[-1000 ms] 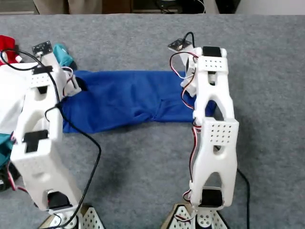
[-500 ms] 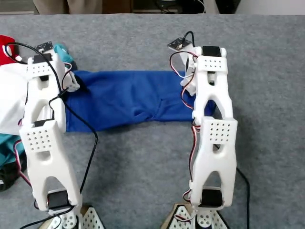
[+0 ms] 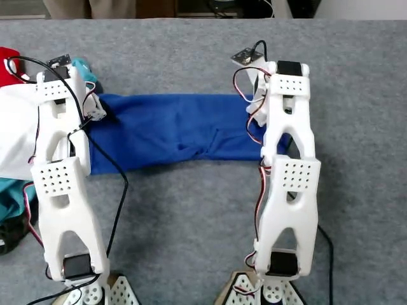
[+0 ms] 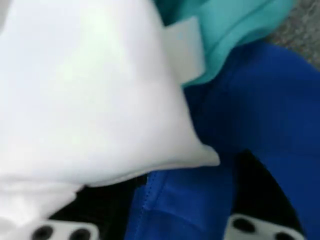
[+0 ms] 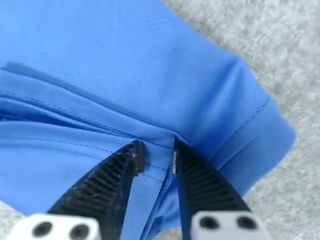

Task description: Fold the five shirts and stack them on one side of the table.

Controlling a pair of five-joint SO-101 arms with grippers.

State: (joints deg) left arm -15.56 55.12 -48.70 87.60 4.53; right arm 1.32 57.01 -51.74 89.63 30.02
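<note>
A blue shirt (image 3: 172, 130), folded into a long strip, lies across the grey table between the two arms. My right gripper (image 5: 155, 157) stands over its right end (image 3: 254, 121), partly open astride a raised fold of blue cloth near the hem. At the strip's left end my left gripper (image 3: 95, 113) is down on the cloth, open, with blue fabric (image 4: 190, 200) running between its wide-set jaws. A white shirt (image 4: 90, 90) overlaps that gripper and hides one fingertip. A teal shirt (image 4: 225, 25) lies just beyond.
A heap of shirts sits at the table's left edge: white (image 3: 13, 127), red (image 3: 7, 60) and teal (image 3: 82, 70). Grey table (image 3: 191, 229) stretches in front of the blue strip and off to the right (image 3: 362, 127).
The left arm swung upright and straightened over the strip's left end. The right arm shifted slightly right. The blue shirt barely moved.
</note>
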